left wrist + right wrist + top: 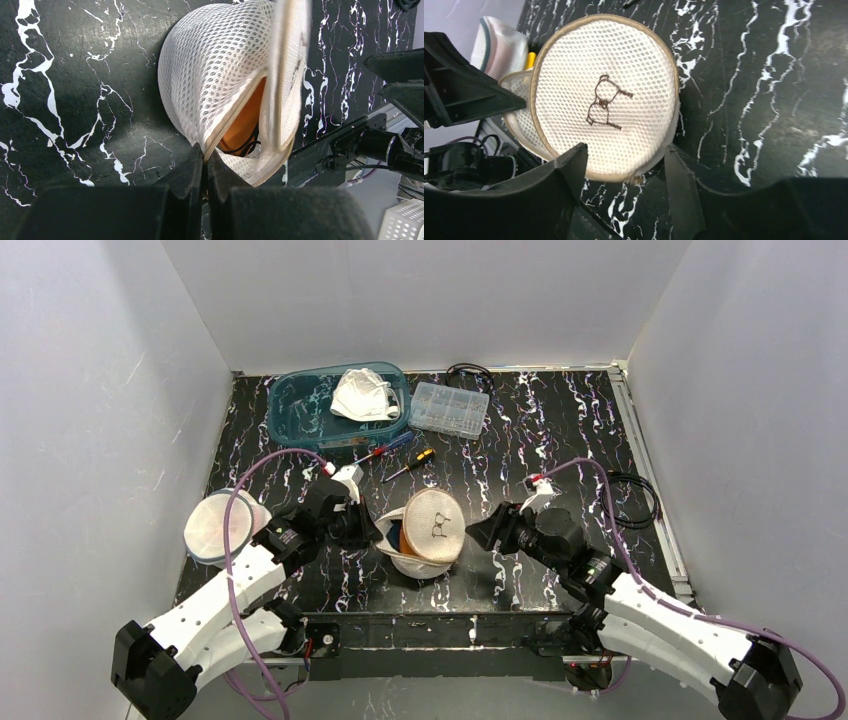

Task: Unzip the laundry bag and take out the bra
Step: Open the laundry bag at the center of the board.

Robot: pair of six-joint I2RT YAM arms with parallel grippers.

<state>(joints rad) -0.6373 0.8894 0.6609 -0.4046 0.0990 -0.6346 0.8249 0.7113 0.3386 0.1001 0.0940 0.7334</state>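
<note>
Sits mid-frame in the top view, on the table (560, 440): round mesh laundry bag (432, 530), a dark stitched figure (604, 102) on its face. Pinching the zipper (227, 117) end at bottom centre: left gripper (205, 156), pressed together. Spread beside the bag's lower rim: right gripper (624, 162). Shows inside the part-open bag: orange bra (245, 117).

No word, brand, number or label can be read anywhere in these views. The one sign is a small stitched drawing (605, 103) in dark thread at the middle of the round mesh face of the laundry bag (569, 60). It is a thin outline of looped shapes with short straight strokes running off to one side, clear from the right wrist and only a tiny mark from above.
</note>
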